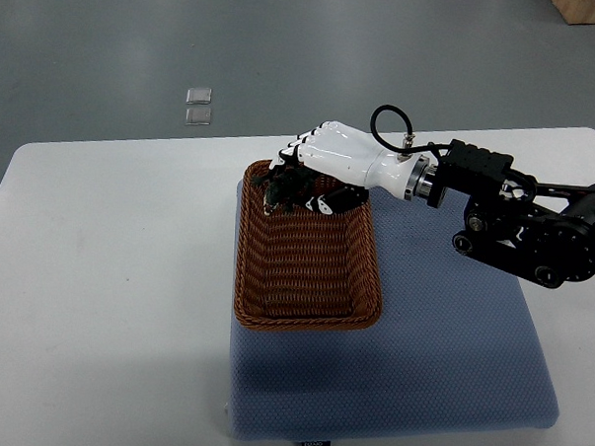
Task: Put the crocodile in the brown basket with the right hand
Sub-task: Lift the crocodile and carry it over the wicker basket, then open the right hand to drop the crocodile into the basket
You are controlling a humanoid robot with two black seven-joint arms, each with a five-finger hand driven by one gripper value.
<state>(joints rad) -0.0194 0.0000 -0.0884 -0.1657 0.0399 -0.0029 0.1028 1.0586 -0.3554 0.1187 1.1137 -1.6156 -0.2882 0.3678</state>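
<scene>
White table (108, 274) bare on the left, two small clear squares (198, 105) out on the grey floor beyond it. Now the brown basket (244, 265), sitting on the blue mat (420, 367). Over its far end hangs the dark green crocodile (282, 190), inside the rim line, and the white right hand (332, 161) has its fingers curled round it, the black arm (534, 233) reaching in from the right.
</scene>
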